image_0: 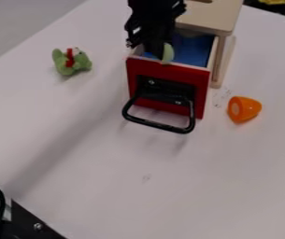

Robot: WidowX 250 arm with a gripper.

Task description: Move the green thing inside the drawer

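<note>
Black hardware (29,224) lies farthest from the tool, the pale-green thing (168,53) against it.

Black pincer (157,50) over open red-fronted, blue-bottomed wooden drawer (201,86), pale green rounded object (167,52) against it. Green soft toy with red band (71,61) on white table (82,163), view left; orange rounded piece (244,109) right.

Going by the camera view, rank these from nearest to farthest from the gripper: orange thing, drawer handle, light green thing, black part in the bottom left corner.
From the gripper:
1. Light green thing: beside it, at the drawer's front edge.
2. Handle: on the red front.
3. Orange thing: right of the drawer.
4. Black part: bottom left corner.
</note>
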